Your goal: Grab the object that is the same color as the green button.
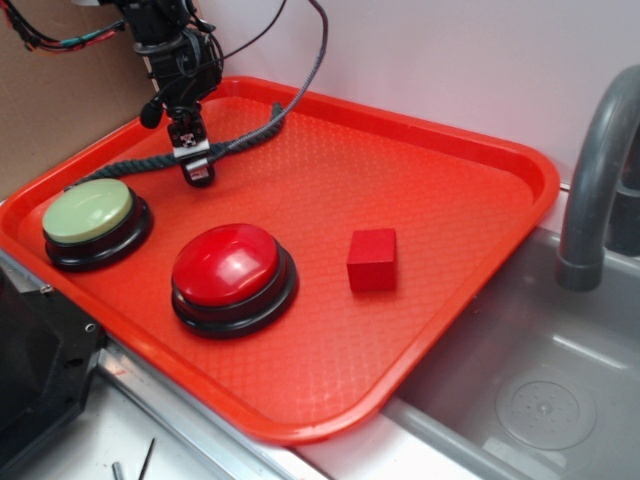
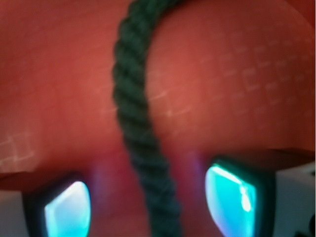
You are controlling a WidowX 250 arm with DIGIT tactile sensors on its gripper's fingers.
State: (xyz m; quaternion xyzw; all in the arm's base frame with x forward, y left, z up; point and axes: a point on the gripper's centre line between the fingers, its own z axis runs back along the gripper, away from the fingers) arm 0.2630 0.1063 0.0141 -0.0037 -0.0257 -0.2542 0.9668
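A long dark green twisted rope (image 1: 245, 138) lies across the back left of the red tray (image 1: 460, 260). The pale green dome button (image 1: 88, 211) on its black base sits at the tray's left. My gripper (image 1: 196, 165) is lowered onto the tray over the rope's middle. In the wrist view the rope (image 2: 136, 123) runs between my two fingertips (image 2: 229, 197), with a gap on each side. The gripper (image 2: 150, 202) is open and straddles the rope without pinching it.
A larger red dome button (image 1: 230, 268) stands at the tray's front middle. A small red cube (image 1: 372, 259) sits to its right. A grey sink (image 1: 540, 400) and faucet (image 1: 590, 170) are to the right of the tray. A cardboard wall stands at back left.
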